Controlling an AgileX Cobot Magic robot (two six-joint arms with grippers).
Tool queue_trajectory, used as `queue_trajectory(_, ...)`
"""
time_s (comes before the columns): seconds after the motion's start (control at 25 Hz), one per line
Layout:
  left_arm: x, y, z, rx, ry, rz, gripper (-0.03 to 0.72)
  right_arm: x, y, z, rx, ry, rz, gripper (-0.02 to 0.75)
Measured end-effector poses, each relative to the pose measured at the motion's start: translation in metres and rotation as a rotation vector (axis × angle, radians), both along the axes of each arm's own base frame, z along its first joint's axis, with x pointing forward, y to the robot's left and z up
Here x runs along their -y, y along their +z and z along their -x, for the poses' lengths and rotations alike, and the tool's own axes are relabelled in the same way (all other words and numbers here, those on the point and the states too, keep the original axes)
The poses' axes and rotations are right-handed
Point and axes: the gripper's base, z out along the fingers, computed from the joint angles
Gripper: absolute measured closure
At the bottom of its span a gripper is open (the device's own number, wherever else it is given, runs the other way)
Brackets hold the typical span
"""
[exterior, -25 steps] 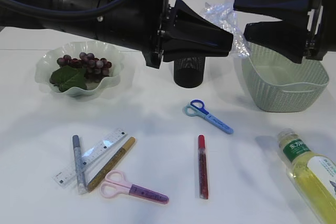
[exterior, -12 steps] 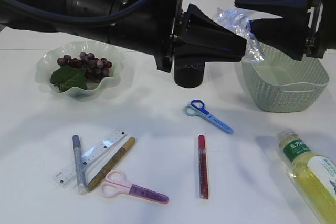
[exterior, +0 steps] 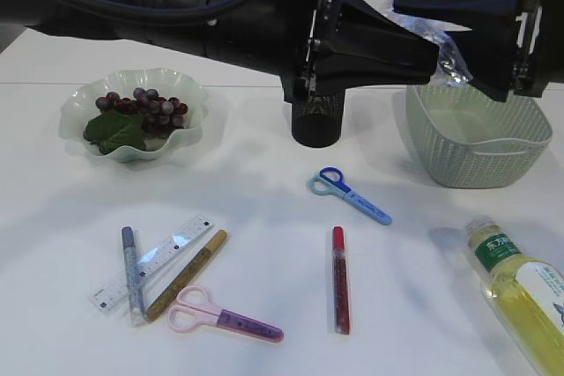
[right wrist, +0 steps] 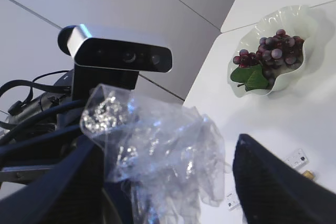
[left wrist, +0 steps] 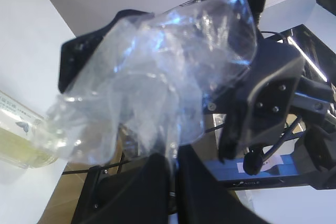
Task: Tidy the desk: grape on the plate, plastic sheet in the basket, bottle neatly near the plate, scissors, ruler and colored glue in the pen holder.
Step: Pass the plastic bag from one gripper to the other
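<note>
My left gripper (exterior: 432, 52), fingers clamped on the plastic sheet (left wrist: 157, 87), has carried it rightward, nearly above the green basket (exterior: 476, 143); release looks close. Right gripper (exterior: 476, 46) hangs wide open, empty.

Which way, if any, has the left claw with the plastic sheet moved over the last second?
Yes. The left claw, shut on the plastic sheet, has moved rightward, away from the pen holder and toward the basket.
</note>
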Motion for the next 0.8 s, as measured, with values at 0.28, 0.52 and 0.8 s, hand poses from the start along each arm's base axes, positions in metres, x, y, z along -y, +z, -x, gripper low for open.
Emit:
queue_trajectory(0.28,0.0009,-0.0007,0.0002,-0.004,-0.002,-0.001,0.694,0.0004,0.0009,-0.0008,0.021,-0.008,0.001,0.214)
queue_trajectory(0.52,0.0009,-0.0007,0.0002,-0.006,-0.002,-0.002,0.694,0.0008,0.0006,-0.0014,0.025,-0.016,0.008,0.388)
queue_trajectory(0.8,0.001,-0.001,-0.0005,-0.005,0.007,-0.005,0.694,0.0009,-0.0039,-0.0048,0.007,-0.015,0.009,0.587)
